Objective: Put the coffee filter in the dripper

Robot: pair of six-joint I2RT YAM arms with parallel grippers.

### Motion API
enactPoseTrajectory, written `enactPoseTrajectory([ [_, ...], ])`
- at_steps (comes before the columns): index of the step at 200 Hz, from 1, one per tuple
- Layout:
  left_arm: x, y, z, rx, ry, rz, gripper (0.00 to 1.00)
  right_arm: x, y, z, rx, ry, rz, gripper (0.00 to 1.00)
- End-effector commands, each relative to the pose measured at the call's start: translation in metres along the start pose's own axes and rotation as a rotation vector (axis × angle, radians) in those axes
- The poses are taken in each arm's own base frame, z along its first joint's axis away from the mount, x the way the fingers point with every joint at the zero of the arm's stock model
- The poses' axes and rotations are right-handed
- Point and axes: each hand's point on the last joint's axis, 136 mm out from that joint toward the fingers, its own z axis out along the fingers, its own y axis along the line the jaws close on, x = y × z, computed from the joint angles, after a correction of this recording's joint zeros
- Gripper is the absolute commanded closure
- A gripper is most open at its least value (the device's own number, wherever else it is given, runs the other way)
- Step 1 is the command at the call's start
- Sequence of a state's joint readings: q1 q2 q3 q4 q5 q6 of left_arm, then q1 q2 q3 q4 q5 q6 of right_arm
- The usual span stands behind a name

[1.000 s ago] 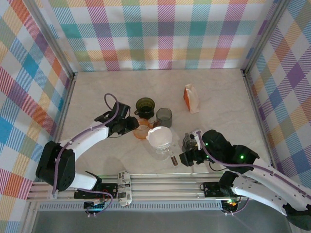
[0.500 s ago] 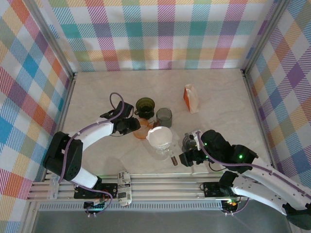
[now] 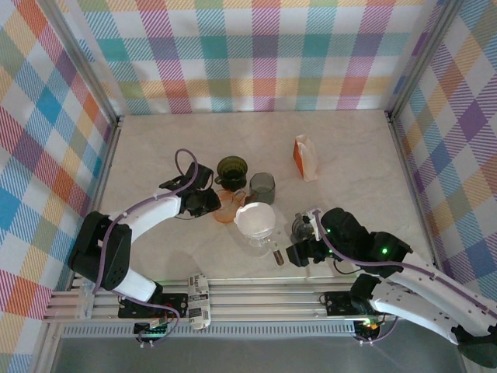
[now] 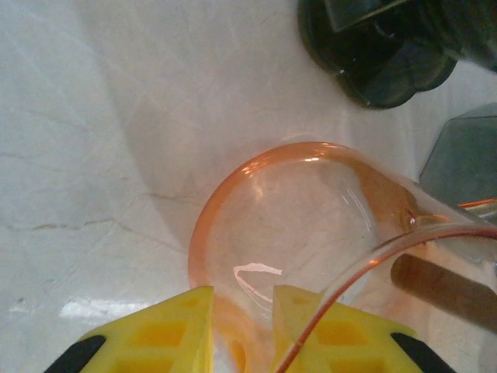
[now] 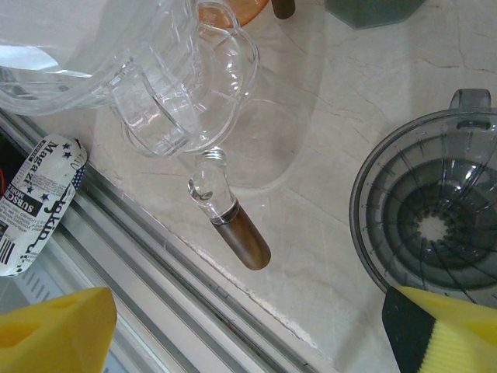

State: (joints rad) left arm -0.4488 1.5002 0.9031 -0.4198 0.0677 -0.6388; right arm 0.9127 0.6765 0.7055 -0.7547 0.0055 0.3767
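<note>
Rear dripper (image 3: 231, 169) behind left dripper (image 3: 227, 207); cup (image 3: 262, 186) to its right; near dripper (image 3: 256, 220) before cup. My left pincer (image 4: 242, 295) straddles left dripper's wall.

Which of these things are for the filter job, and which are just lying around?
For the job: orange dripper, left hand at it, white filter.

Just lying about: green dripper, grey cup, orange packet, grey dripper.

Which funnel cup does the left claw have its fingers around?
The orange dripper: the left gripper straddles its rim. The dark green dripper stands beyond it and the grey dripper off to the right, untouched.
</note>
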Motion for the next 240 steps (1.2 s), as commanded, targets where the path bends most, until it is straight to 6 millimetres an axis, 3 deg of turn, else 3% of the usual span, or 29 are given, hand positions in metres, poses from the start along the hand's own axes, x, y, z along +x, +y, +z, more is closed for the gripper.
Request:
enactPoseTrajectory([
  [1,0.008,0.006,-0.015,-0.003,0.012,-0.013,0.76,0.001,0.004,0.002,-0.026,0.007,-0.013,0.10],
  [62,0.014,0.013,-0.043,0.009,-0.022,-0.021,0.78,0.006,0.003,0.006,-0.027,0.017,0.018,0.11],
  [87,0.019,0.017,-0.049,0.009,-0.018,-0.021,0.78,0.017,0.003,0.018,-0.048,0.052,0.044,0.11],
  [121,0.030,0.027,-0.061,-0.001,-0.009,-0.033,0.79,0.029,0.009,0.039,-0.102,0.089,0.069,0.20],
  [188,0.040,0.047,-0.092,-0.024,-0.027,-0.058,0.80,0.022,0.015,0.067,-0.128,0.060,0.047,0.32],
  [240,0.046,0.051,-0.101,-0.021,-0.024,-0.077,0.80,0.025,0.012,0.082,-0.139,0.029,0.052,0.41],
])
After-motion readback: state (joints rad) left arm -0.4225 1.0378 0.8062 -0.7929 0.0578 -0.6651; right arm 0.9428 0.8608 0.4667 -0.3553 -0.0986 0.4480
